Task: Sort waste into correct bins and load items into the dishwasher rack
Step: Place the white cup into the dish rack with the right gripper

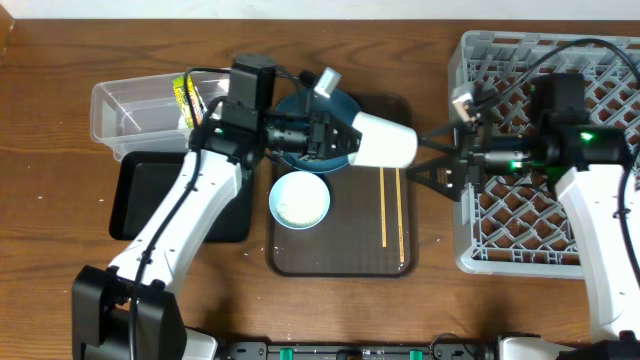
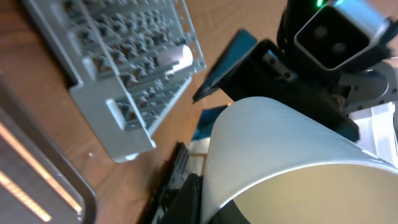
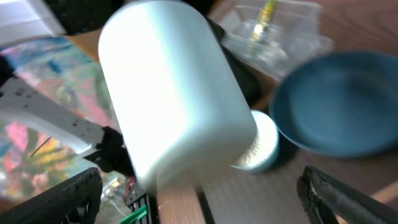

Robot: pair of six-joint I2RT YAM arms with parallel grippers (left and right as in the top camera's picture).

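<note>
The left gripper point(image 1: 343, 138) is gripping the pale green cup point(image 1: 388, 140) sideways by its mouth over the tabletop's middle, while the right gripper point(image 1: 428, 157), gaping empty beside its base, is likely needing to straddle the body squarely before any release.

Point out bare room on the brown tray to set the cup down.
Free: the strip between bowl and chopsticks, and the tray end on the robot's side of the bowl. Crowded: the far end, where plate, left gripper and the held cup sit.
</note>
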